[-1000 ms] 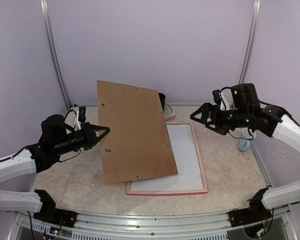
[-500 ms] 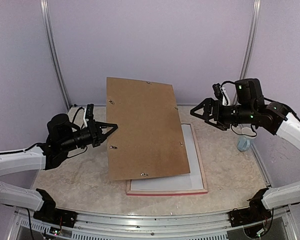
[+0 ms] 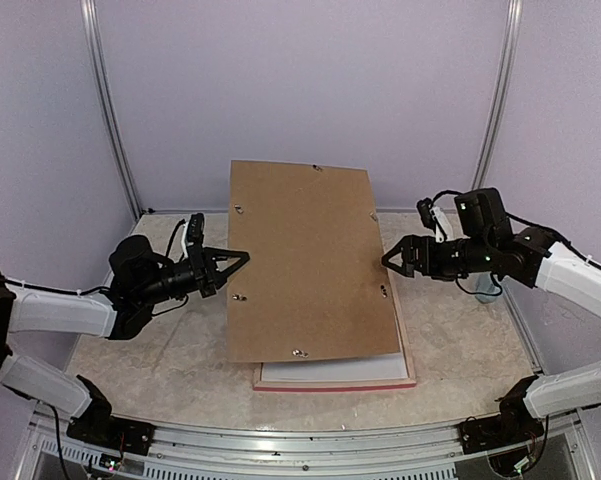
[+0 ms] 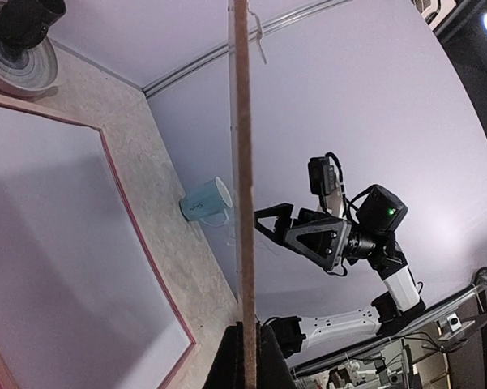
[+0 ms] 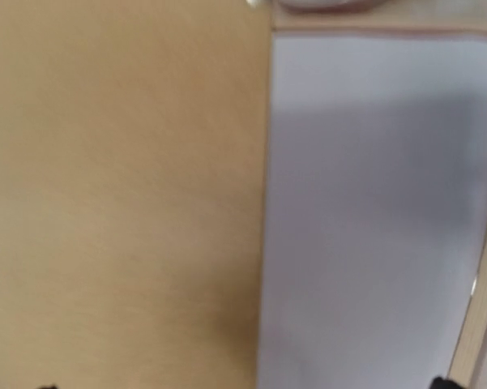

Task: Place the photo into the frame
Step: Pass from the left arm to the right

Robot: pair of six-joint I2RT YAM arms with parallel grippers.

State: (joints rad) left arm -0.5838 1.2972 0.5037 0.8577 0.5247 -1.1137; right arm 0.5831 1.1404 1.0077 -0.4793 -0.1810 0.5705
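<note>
Blurred close view, brown board (image 5: 121,203) at left, white panel (image 5: 373,211) at right, seemingly edged by the frame (image 5: 470,340)

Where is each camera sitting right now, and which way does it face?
Top external: above and behind the bases, looking down at the table; both arms show, left tool clamping the backing board, right tool open.
Left wrist: looks along the board's edge at the right arm; own fingertips at bottom.
Right wrist: close on the board's face and the frame; own fingertips barely show.
Shared: all three see the board.
</note>
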